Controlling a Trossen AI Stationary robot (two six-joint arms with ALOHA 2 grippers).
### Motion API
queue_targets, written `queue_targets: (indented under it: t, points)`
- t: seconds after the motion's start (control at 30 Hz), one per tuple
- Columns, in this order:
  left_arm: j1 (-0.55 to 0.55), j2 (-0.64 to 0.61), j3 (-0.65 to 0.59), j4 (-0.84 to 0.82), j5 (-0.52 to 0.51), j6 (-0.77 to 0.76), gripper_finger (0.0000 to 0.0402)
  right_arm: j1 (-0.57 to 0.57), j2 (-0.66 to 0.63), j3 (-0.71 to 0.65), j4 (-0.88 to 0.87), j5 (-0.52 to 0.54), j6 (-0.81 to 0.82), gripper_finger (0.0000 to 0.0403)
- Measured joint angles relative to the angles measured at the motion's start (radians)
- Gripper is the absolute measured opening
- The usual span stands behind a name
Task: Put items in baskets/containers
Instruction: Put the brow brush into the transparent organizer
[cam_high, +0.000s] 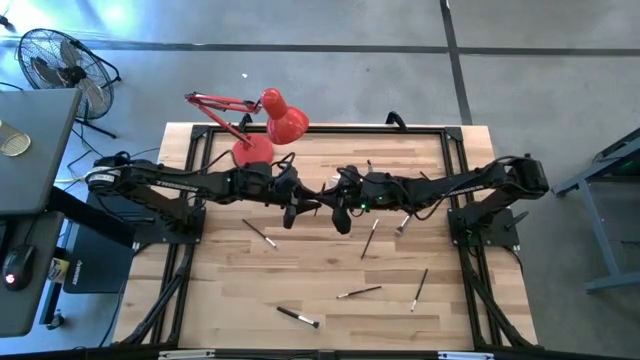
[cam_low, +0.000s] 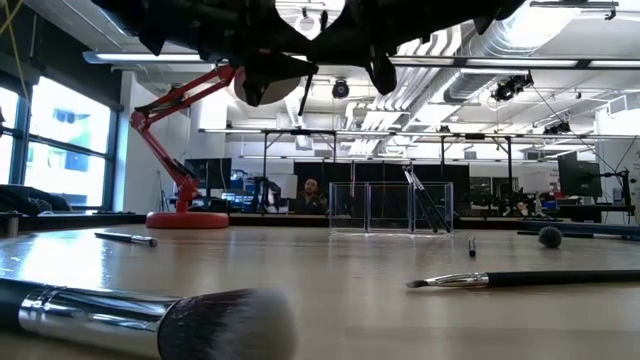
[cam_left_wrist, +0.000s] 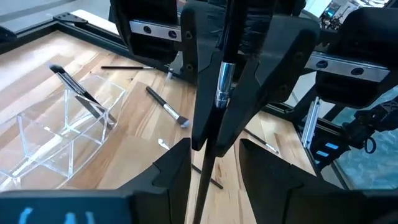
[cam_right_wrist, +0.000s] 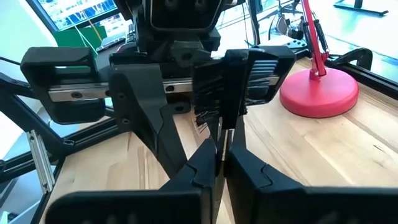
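Note:
My right gripper (cam_right_wrist: 219, 152) (cam_high: 338, 215) is shut on a thin dark-handled brush (cam_left_wrist: 222, 87) with a silver ferrule, high over the table's middle. My left gripper (cam_left_wrist: 214, 144) (cam_high: 298, 210) faces it, open. Its fingers stand on either side of the brush's lower handle (cam_left_wrist: 203, 190) without touching it. The clear plastic holder (cam_left_wrist: 62, 137) (cam_low: 390, 207) stands on the table below the arms. Brushes (cam_low: 425, 200) lean inside it. My right gripper pinches the brush's dark handle (cam_left_wrist: 213, 146) just below the silver ferrule between its two fingers. The fingers come nearly level from the table's right side and lie across the brush. The brush stands nearly upright, clear of the table.
Several loose brushes lie on the wood, among them one (cam_high: 259, 232) left of centre, one (cam_high: 369, 238) right of centre and one (cam_high: 298, 317) near the front edge. A red desk lamp (cam_high: 262, 125) stands at the far edge. A black frame (cam_high: 190, 200) borders the table.

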Motion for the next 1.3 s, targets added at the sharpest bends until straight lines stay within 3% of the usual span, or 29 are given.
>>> queue_targets:
  t: [0.17,0.6,1.03,1.3]
  points:
    - [0.0,0.0,0.0,0.0,-0.001,0.002,0.0116,0.0,0.0,0.0,0.001,0.006,0.0,0.0017]
    - [0.0,-0.001,0.001,0.001,0.022,0.025,0.0011,0.001,0.0,0.0,0.053,0.014,0.006,0.0015]
    - [0.0,-0.001,0.002,-0.051,-0.011,0.073,0.0011,0.001,0.0,0.001,0.014,0.067,0.017,0.0059]
    - [0.0,-0.001,0.002,-0.138,-0.029,0.174,0.0009,0.0,-0.089,0.001,-0.243,0.116,0.085,0.0088]
